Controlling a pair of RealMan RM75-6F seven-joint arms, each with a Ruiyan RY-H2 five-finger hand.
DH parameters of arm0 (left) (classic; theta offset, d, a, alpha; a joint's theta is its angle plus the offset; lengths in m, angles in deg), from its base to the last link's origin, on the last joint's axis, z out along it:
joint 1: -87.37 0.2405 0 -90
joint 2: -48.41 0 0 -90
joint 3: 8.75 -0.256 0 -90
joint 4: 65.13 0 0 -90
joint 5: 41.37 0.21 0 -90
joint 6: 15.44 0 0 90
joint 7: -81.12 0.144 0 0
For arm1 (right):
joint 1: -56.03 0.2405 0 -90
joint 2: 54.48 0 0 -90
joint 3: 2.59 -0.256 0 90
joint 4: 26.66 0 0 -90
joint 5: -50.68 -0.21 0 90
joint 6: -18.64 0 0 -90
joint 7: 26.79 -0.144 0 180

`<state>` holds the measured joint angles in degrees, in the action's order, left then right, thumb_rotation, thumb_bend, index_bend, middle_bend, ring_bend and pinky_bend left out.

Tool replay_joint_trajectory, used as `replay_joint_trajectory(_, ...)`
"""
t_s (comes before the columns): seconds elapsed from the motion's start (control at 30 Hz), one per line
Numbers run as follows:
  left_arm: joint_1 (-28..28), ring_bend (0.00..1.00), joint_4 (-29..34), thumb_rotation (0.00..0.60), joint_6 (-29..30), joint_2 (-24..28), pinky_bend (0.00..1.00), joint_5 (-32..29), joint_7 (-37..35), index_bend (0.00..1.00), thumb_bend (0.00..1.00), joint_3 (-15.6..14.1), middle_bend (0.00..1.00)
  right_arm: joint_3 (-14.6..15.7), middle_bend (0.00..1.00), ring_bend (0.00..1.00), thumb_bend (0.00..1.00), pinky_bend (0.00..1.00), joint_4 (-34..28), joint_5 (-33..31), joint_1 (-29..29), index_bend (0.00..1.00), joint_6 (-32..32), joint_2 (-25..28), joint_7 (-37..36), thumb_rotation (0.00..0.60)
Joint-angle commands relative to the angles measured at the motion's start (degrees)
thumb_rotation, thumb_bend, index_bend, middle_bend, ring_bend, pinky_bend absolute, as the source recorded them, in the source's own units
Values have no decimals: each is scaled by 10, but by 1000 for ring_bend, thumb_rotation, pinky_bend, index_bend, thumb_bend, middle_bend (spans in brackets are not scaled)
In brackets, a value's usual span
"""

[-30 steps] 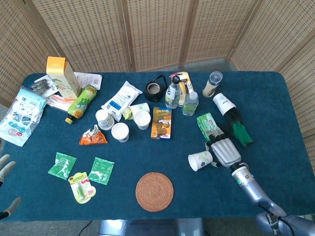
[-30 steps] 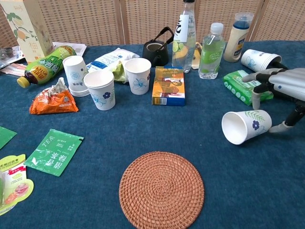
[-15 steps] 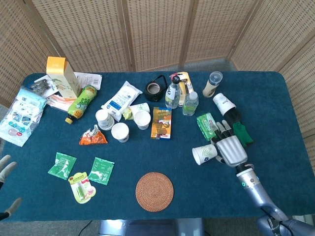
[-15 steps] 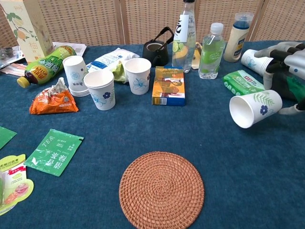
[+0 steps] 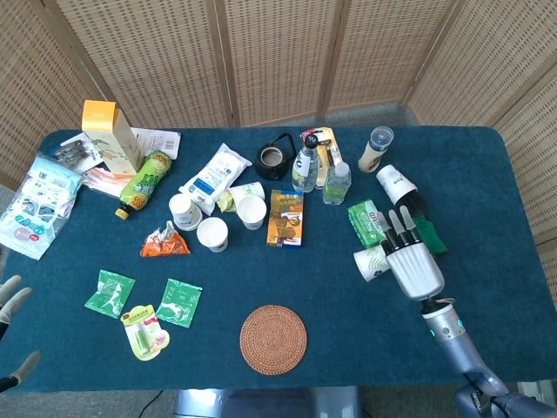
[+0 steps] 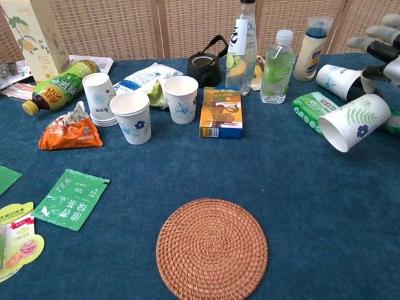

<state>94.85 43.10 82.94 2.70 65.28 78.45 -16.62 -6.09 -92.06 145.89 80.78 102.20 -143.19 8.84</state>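
Grasping paper cup (image 5: 370, 263) sideways above table (image 5: 487, 200): right robot hand (image 5: 411, 264); left robot hand (image 5: 10, 296) released.

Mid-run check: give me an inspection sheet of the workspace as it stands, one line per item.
Surface: table under a dark blue cloth, crowded at the back.
Job's things: paper cup held on its side off the cloth, mouth facing the robot's left; round woven mat bare, front centre.
Clutter: upright cups, bottles, black teapot, orange box, green wipes pack, tea sachets, snack bags.
Robot hands: right robot hand grips the cup; left robot hand at the table's edge, holding nothing, fingers apart.
Cables: thin dark one on the floor below the table's front edge, another at the right robot arm.
Surroundings: woven screen panels behind.
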Motion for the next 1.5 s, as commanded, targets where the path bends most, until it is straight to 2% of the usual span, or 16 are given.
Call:
replay_joint_trajectory(0.03, 0, 0, 0, 600, 1, 1, 0, 0, -2, 0, 335, 0, 0, 5, 0, 0, 205, 46, 42, 29, -5, 529, 30, -23, 33, 600)
replay_joint_trajectory(0.17, 1, 0, -2, 600, 3, 2, 0, 1, -7, 0, 334, -1, 0, 12, 1, 0, 220, 47, 92, 53, -4, 533, 46, -43, 76, 600)
replay_joint_trajectory(0.43, 0, 0, -3, 600, 4, 3, 0, 3, -11, 0, 333, -2, 0, 18, 0, 0, 233, 46, 127, 73, -8, 526, 64, -54, 119, 600)
replay_joint_trajectory(0.6, 0, 0, -3, 600, 3, 4, 0, 4, -13, 0, 334, -3, 0, 19, 0, 0, 273, 46, 156, 84, -14, 524, 87, -72, 133, 600)
replay_joint_trajectory(0.77, -1, 0, -3, 600, 2, 5, 0, 5, -15, 0, 333, -4, 0, 26, 2, 0, 355, 29, 215, 109, -14, 519, 120, -99, 149, 600)
replay_joint_trajectory(0.9, -2, 0, -3, 600, 1, 6, 0, 5, -16, 0, 334, -4, 0, 28, 2, 0, 396, 10, 249, 114, -12, 517, 122, -110, 164, 600)
replay_joint_trajectory(1.13, -3, 0, -3, 600, -1, 6, 0, 7, -16, 0, 333, -5, 0, 39, 0, 0, 418, 11, 255, 120, -10, 513, 106, -109, 196, 600)
replay_joint_trajectory(1.5, -3, 0, -3, 600, -2, 6, 0, 6, -15, 0, 334, -6, 0, 49, 0, 0, 445, 0, 233, 124, -15, 482, 80, -100, 281, 600)
